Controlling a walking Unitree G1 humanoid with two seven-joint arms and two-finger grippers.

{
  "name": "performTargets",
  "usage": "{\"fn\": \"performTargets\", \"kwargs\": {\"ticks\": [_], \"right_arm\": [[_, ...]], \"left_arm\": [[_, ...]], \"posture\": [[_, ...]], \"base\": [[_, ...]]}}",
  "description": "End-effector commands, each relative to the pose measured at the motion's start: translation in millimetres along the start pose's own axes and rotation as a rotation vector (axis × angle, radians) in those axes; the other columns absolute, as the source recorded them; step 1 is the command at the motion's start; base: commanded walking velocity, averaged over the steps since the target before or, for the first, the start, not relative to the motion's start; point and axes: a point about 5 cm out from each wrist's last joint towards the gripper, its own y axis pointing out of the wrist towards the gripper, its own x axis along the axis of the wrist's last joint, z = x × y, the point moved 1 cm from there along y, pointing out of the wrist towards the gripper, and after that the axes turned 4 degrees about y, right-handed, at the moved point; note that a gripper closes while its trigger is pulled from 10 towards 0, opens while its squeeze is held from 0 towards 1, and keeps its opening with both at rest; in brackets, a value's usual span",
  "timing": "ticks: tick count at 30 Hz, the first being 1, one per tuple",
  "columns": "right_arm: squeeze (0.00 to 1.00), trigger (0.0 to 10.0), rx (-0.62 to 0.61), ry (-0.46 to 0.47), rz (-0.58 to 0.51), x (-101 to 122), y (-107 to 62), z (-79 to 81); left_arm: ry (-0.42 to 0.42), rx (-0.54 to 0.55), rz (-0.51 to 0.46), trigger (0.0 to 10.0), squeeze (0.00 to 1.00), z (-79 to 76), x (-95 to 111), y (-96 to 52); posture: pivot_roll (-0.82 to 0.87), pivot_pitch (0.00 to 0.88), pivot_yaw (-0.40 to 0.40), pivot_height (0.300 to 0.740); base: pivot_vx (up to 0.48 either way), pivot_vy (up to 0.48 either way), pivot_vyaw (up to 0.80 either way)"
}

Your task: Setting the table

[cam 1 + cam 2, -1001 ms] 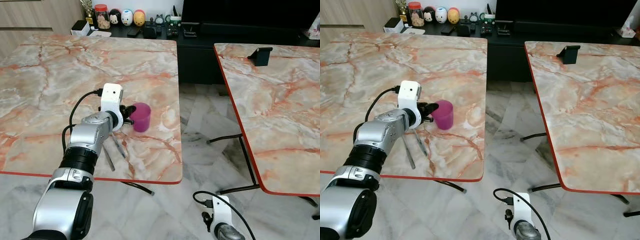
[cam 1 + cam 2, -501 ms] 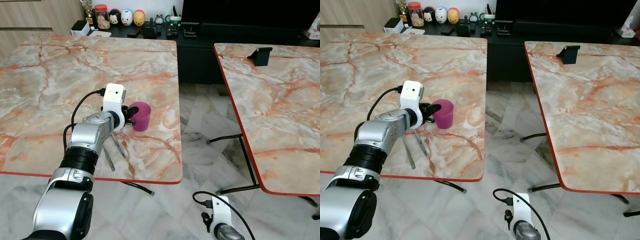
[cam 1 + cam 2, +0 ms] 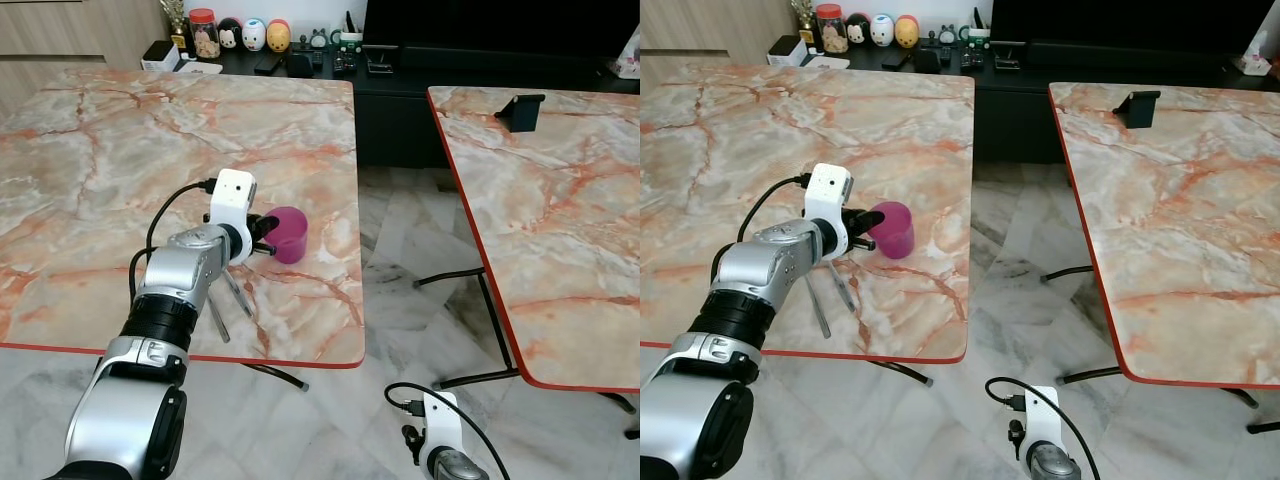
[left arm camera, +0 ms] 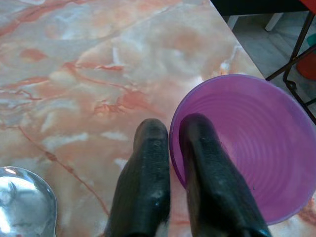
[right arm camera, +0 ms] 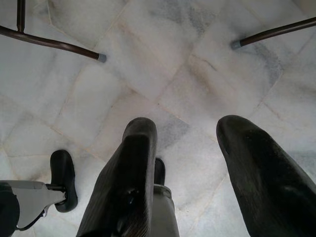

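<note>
The cup (image 3: 289, 234) is a purple plastic tumbler on the near-right part of the marble surface (image 3: 120, 140), close to its right edge. It is standing upright, with its mouth facing up. In the left wrist view the ribbed interior of the cup (image 4: 247, 148) faces the camera.

The left end effector (image 4: 170, 163) pinches the rim: one finger (image 4: 212, 177) lies inside the cup wall and the other (image 4: 145, 173) outside it, pressed together on the thin plastic. A rim pinch suits a light, open vessel, since it needs no wide opening and leaves the body free to pivot. The cup stands upright in this grip.

Two pieces of cutlery (image 3: 228, 300) lie flat on the surface just beside the cup, under the left forearm. A spoon bowl (image 4: 22, 197) shows at the edge of the left wrist view. Their closeness suggests one place setting is being assembled here.

The right end effector (image 5: 190, 163) hangs idle over the tiled floor (image 5: 148, 74), fingers spread and holding nothing.

A second surface (image 3: 560, 220) stands well apart to the right, carrying a small black stand (image 3: 520, 110).

Risk: a thin rim may slip from the pinch or the cup may tip over.
</note>
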Motion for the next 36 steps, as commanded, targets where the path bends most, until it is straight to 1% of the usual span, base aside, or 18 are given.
{"fn": "performTargets", "kwargs": {"ticks": [1,17,19,21,22,24,27,28,29,32,33,34,35,36], "right_arm": [[0.00,10.0,-0.002,0.013,0.002,0,0.1,0.6],[0.00,10.0,0.000,0.011,0.001,1,0.1,0.5],[0.00,10.0,0.000,0.010,0.001,1,0.1,0.5],[0.00,10.0,-0.001,0.011,0.001,1,0.1,0.5],[0.00,10.0,-0.001,0.011,0.001,1,0.1,0.5],[0.00,10.0,-0.001,0.011,0.001,1,0.1,0.5],[0.00,10.0,-0.003,0.009,0.000,0,0.1,-0.1],[0.00,10.0,-0.004,0.008,0.000,0,0.1,-0.4],[0.00,10.0,-0.004,0.007,0.000,0,0.1,-0.6],[0.00,10.0,-0.005,0.004,-0.002,0,0.0,-1.4],[0.00,10.0,-0.005,0.002,-0.002,0,0.0,-1.6],[0.00,10.0,-0.005,0.002,-0.002,0,0.0,-1.6],[0.00,10.0,-0.006,0.001,-0.003,1,0.0,-1.8],[0.00,10.0,-0.006,0.001,-0.004,1,-0.1,-2.0]], "left_arm": [[0.018,-0.003,0.016,0.0,0.00,0.5,-2,-1.7],[0.013,-0.008,0.008,0.0,0.00,-1.4,-5,-3.3],[-0.005,-0.001,-0.007,0.0,0.00,-1.5,-6,-3.8],[-0.017,0.012,-0.040,0.0,0.00,-0.9,-6,-5.3],[-0.017,0.012,-0.040,0.0,0.00,-0.9,-6,-5.3],[-0.042,0.027,-0.088,0.0,0.00,0.6,-5,-8.2],[-0.101,0.028,-0.193,0.0,0.00,1.5,-1,-16.9],[-0.121,0.028,-0.240,10.0,0.00,1.3,2,-21.3],[-0.131,0.030,-0.269,10.0,0.00,1.1,4,-24.3],[-0.185,0.041,-0.388,10.0,0.00,-0.6,6,-39.7],[-0.198,0.072,-0.409,10.0,0.00,0.7,2,-45.3],[-0.198,0.072,-0.409,10.0,0.00,0.7,2,-45.3],[-0.202,0.113,-0.430,10.0,0.00,2.6,-2,-51.0],[-0.193,0.141,-0.435,10.0,0.00,4.1,-5,-53.6]], "posture": [[0.08,0.031,-0.035,0.740],[0.08,0.032,-0.037,0.740],[0.08,0.032,-0.037,0.740],[0.08,0.032,-0.037,0.740],[0.08,0.032,-0.037,0.740],[0.08,0.032,-0.037,0.740],[0.07,0.030,-0.040,0.740],[0.07,0.030,-0.043,0.740],[0.07,0.030,-0.043,0.740],[0.07,0.029,-0.047,0.740],[0.07,0.027,-0.049,0.740],[0.07,0.027,-0.049,0.740],[0.07,0.026,-0.049,0.740],[0.07,0.023,-0.049,0.740]], "base": [[0.000,0.000,0.00],[0.000,0.000,0.00],[0.000,0.000,0.00],[0.000,0.000,0.00],[0.000,0.000,0.00],[0.000,0.000,0.00],[0.000,0.000,0.00],[0.000,0.000,0.00],[0.000,0.000,0.00],[0.000,0.000,0.00],[0.000,0.000,0.00],[0.000,0.000,0.00],[0.000,0.000,0.00],[0.000,0.000,0.00]]}}
